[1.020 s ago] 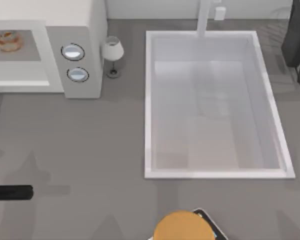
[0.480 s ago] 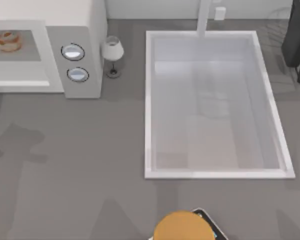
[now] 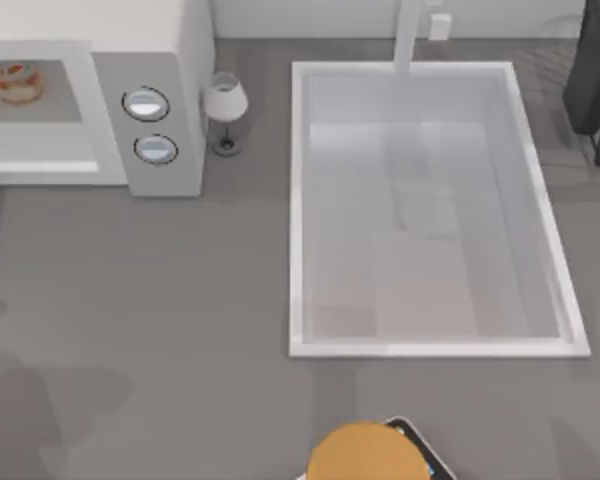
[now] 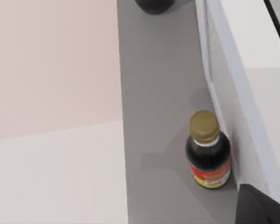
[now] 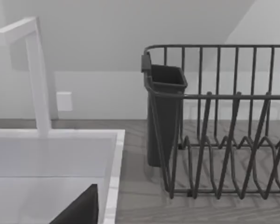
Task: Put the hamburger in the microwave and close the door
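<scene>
Hamburger [image 3: 17,82] sits inside microwave [image 3: 160,60] cavity at table's far left. I can't make out door, probably beyond top view's edge. My grippers: can't tell whether apart or together. Sink [image 3: 298,200] mid-table; soy bottle [image 4: 207,151] upright beside white wall.

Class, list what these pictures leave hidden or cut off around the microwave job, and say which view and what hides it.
- Microwave, top view: left part cut by the frame edge, so the door's position cannot be judged.
- Hamburger, top view: too small for detail.
- Golden-brown dome, top view: cut by the bottom edge.
- Dark bottle, left wrist view: label too small to read.
</scene>
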You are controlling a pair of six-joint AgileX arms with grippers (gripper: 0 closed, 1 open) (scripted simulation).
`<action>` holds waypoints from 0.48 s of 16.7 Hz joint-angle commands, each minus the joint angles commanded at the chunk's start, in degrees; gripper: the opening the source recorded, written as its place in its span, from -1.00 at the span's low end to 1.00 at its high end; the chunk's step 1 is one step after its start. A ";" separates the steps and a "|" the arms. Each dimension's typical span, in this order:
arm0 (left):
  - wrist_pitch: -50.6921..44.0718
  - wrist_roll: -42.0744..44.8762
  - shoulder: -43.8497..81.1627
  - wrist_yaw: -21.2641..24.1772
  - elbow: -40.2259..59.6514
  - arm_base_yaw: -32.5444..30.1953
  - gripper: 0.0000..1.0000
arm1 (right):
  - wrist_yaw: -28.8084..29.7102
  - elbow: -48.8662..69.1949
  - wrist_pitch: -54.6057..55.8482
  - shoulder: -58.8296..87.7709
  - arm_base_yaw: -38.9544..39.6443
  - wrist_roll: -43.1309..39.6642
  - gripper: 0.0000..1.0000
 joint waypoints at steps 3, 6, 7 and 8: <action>-5.78 4.66 11.68 6.10 7.94 9.18 -1.00 | 0.00 0.00 0.00 0.00 0.00 0.00 1.00; -10.00 7.37 17.88 9.79 12.65 14.66 -1.00 | 0.00 0.00 0.00 0.00 0.00 0.00 1.00; -10.92 7.88 18.77 10.51 13.54 15.67 -1.00 | 0.00 0.00 0.00 0.00 0.00 0.00 1.00; -11.57 8.22 19.21 10.99 14.09 16.29 -1.00 | 0.00 0.00 0.00 0.00 0.00 0.00 1.00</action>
